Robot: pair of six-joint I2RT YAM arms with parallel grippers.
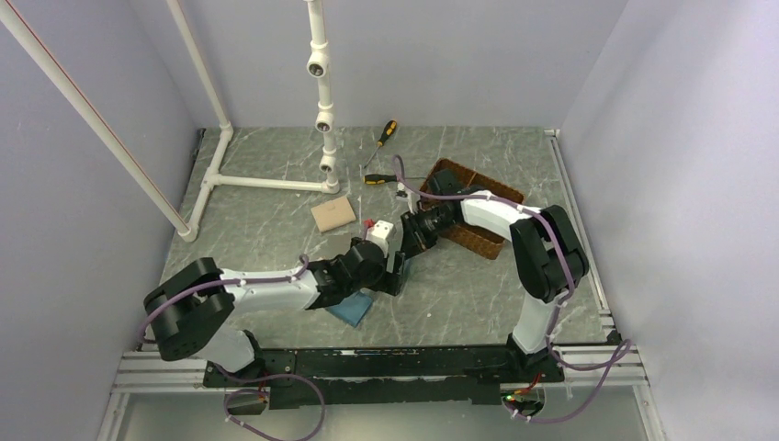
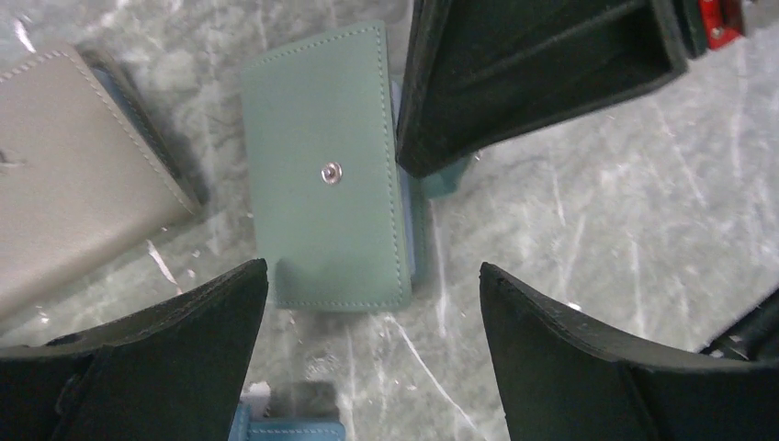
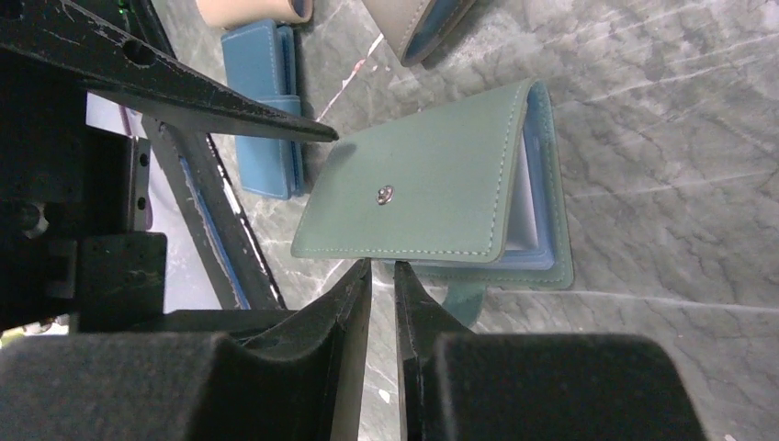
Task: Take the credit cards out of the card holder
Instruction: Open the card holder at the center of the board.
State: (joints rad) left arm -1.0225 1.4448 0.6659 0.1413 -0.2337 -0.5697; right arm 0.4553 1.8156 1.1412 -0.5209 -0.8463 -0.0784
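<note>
The sage-green card holder [image 2: 326, 175] lies on the marble table with its cover folded over, the snap on top. Its cover sits slightly raised in the right wrist view, where the card holder [image 3: 423, 197] shows pale blue pockets [image 3: 531, 207] along one edge. The credit cards are hidden. My left gripper [image 2: 372, 271] hovers over the holder's near edge, open wide and empty. My right gripper [image 3: 381, 266] is shut to a thin slit with nothing in it. Its tips meet the holder's long edge beside the strap tab [image 3: 464, 299].
A grey-brown wallet [image 2: 73, 175] lies beside the holder, and a blue wallet [image 1: 354, 308] under the left arm. Farther back lie a tan wallet [image 1: 333, 213], a woven basket [image 1: 473, 220] under the right arm, two screwdrivers [image 1: 388, 133] and a white pipe frame [image 1: 321, 92].
</note>
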